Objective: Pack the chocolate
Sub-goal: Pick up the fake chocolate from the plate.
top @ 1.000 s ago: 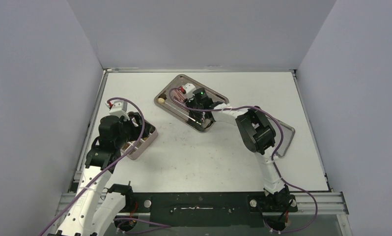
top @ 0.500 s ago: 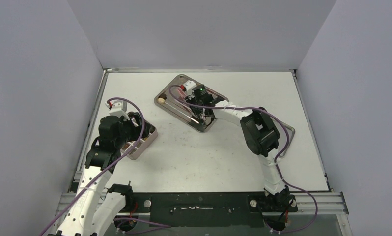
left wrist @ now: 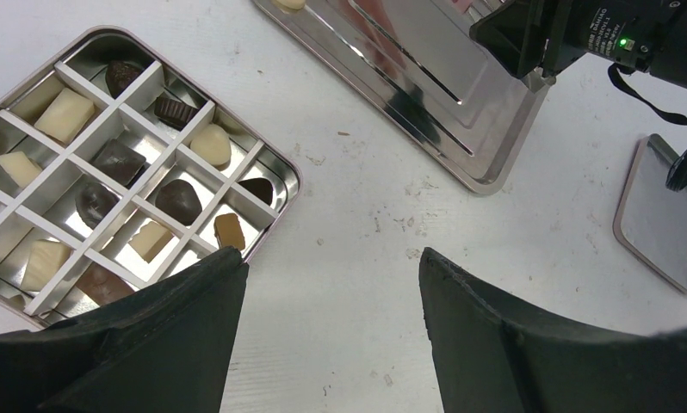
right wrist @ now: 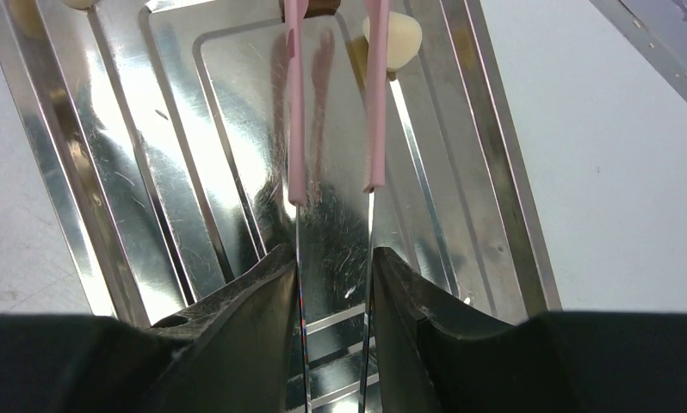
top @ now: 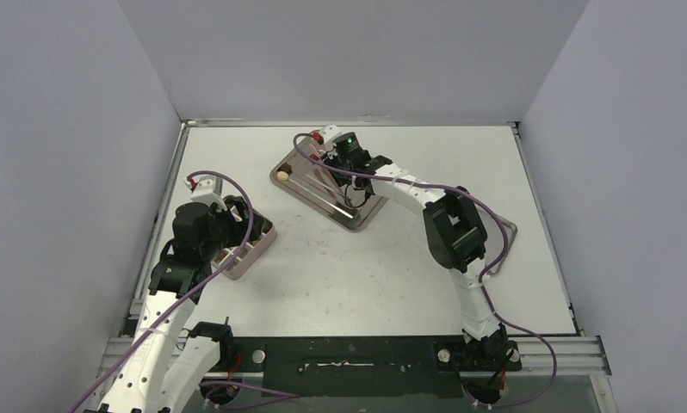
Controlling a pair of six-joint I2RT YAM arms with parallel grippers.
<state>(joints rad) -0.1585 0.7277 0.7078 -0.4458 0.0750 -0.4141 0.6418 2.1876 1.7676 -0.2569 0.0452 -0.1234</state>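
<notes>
My right gripper (right wrist: 333, 254) is shut on the thin metal arms of the pink tongs (right wrist: 294, 103), low over the steel tray (right wrist: 486, 129). The pink tips stand apart and point along the tray. A cream chocolate (right wrist: 399, 39) lies just to the right of the right tip. Another pale piece (top: 281, 176) sits at the tray's left corner. Several dark, brown and cream chocolates (left wrist: 178, 200) lie in the cells of the divided box (left wrist: 281, 172). My left gripper (left wrist: 330, 258) hovers open over bare table beside that box, holding nothing.
A flat metal lid (left wrist: 667, 224) lies on the table to the right of the tray. The right arm (top: 448, 228) reaches across the table's middle. Grey walls close in the table on three sides.
The right gripper has drawn back with the tongs toward the tray's far side, and the tray has stayed where it was. The left arm has not moved.
</notes>
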